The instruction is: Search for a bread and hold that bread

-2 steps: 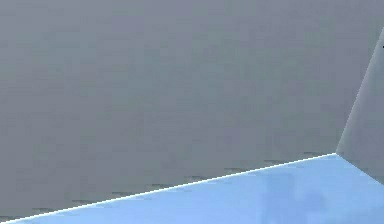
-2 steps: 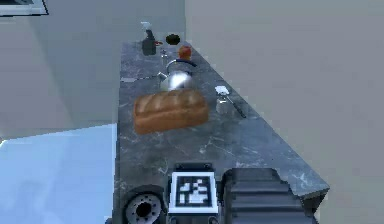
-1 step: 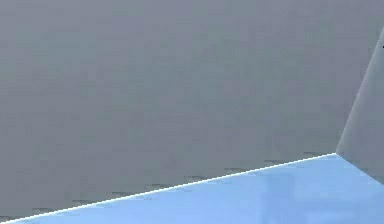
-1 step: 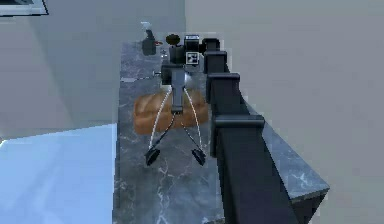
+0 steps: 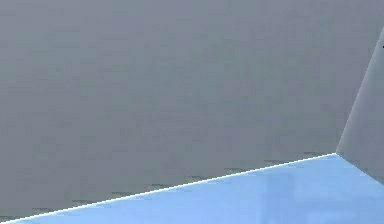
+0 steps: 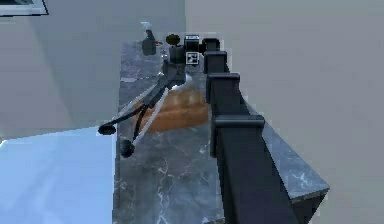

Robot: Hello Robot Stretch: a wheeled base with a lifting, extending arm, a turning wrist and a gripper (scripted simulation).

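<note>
Dark veined stone surface (image 6: 165,185) lies under the gripper (image 6: 116,139), whose thin fingers reach toward its edge. The gripper holds nothing. Just behind the fingers, beside the dark square arm (image 6: 235,130), an orange-brown rounded loaf (image 6: 182,110), likely the bread, lies on the surface. It should be light, soft and easily crushed, so it is best taken gently across its narrow middle. Beyond the gripper spread pale blue floor (image 6: 50,180) and plain grey walls (image 5: 150,80).

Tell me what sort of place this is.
Probably a kitchen, not certain: a long dark marbled counter along a plain wall, a brown loaf-like lump lying on it, and a pale blue floor.
</note>
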